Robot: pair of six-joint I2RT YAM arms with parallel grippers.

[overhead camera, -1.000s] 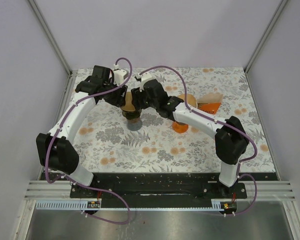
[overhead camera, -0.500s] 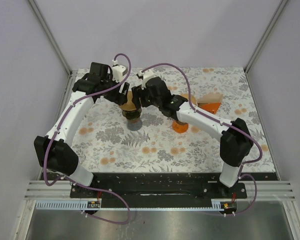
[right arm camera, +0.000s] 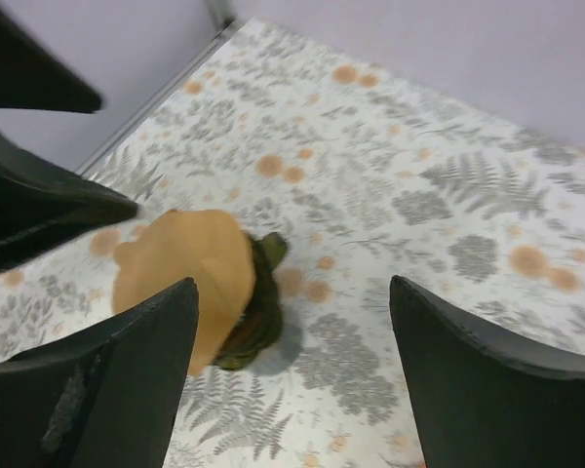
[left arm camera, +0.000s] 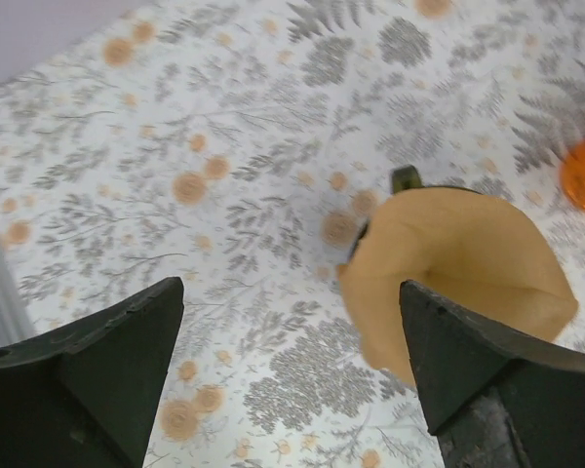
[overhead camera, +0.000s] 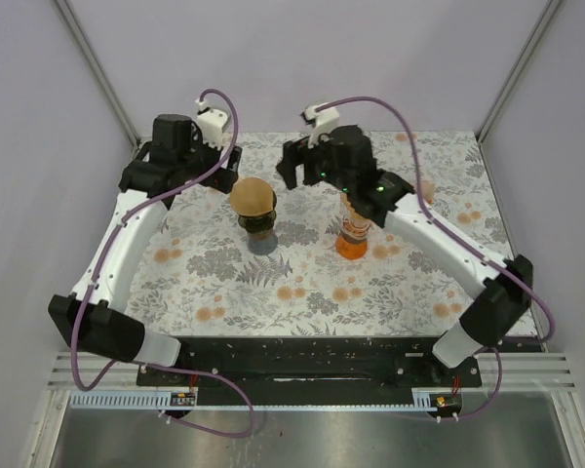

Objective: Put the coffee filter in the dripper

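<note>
From above, the coffee filter is a tan paper cone standing mouth-up in the dark dripper, at about nine o'clock from the middle of the floral table. The left gripper hangs at ten o'clock from the filter and the right gripper at two o'clock. Both are clear of the paper and hold nothing. An orange object stands at three o'clock from the dripper, under the right arm. It may be a second cup or dripper, but the arm covers too much of it to say.

In the left wrist view, the two dark fingers are spread wide with tablecloth and the filter's left edge between them. The filter lies at two o'clock from the gap, apart from both fingers, with a bit of the dripper's dark rim showing behind it.

In the right wrist view, the fingers are likewise released and far apart. The filter, seated in the dripper, sits at nine o'clock from the gap, just above the nearer fingertip and not touching it.
</note>
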